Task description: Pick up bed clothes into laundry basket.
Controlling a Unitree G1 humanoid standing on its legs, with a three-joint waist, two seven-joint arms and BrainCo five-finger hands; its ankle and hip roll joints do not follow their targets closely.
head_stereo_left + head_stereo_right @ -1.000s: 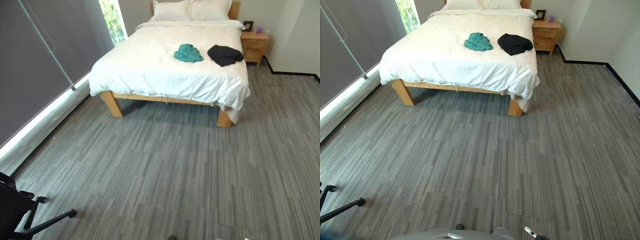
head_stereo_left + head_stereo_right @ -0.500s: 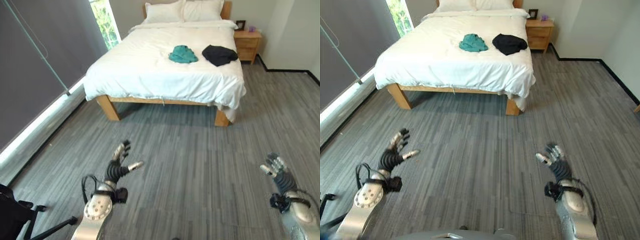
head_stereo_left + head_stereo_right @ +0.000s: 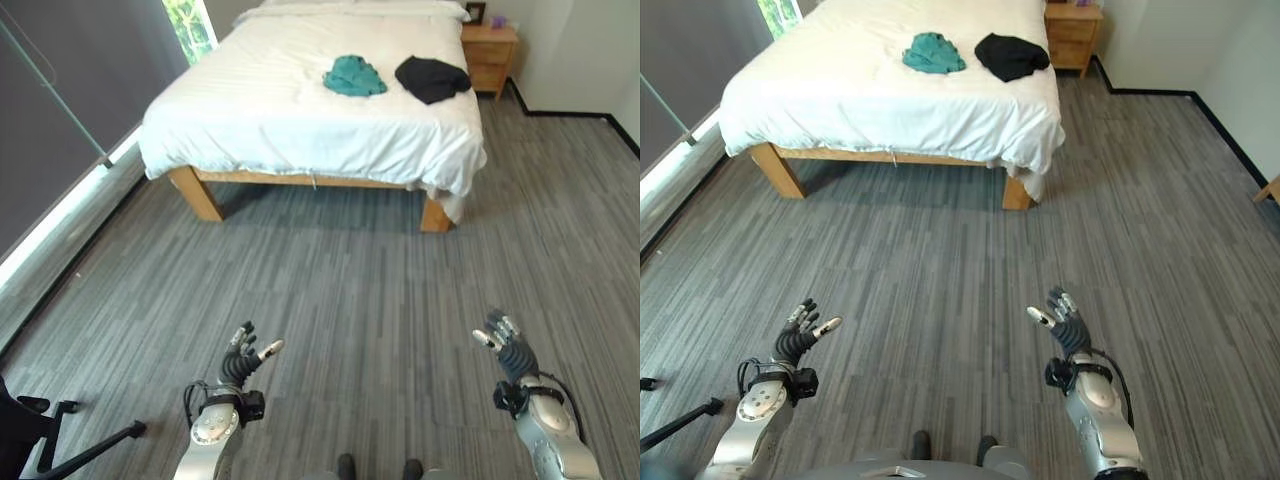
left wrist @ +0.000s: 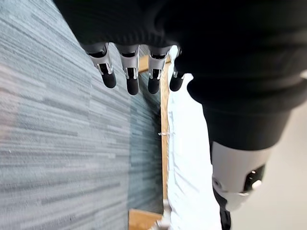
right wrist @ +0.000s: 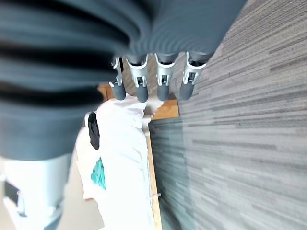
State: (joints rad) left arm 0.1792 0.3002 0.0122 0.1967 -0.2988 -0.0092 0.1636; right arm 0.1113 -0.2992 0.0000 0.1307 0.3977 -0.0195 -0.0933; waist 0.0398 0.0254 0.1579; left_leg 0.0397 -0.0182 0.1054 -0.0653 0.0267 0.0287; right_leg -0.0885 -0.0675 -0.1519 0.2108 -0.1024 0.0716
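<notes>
bed: white cover | teal garment beside black garment, just apart, toward the near end

Both eye views are looking down from head height, sharing the bed and floor; each wrist camera is peering closely past its own fingers toward the bed

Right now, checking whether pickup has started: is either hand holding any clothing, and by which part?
Nothing is held. The left hand and right hand are open over the floor; the teal garment and black garment lie on the bed.
</notes>
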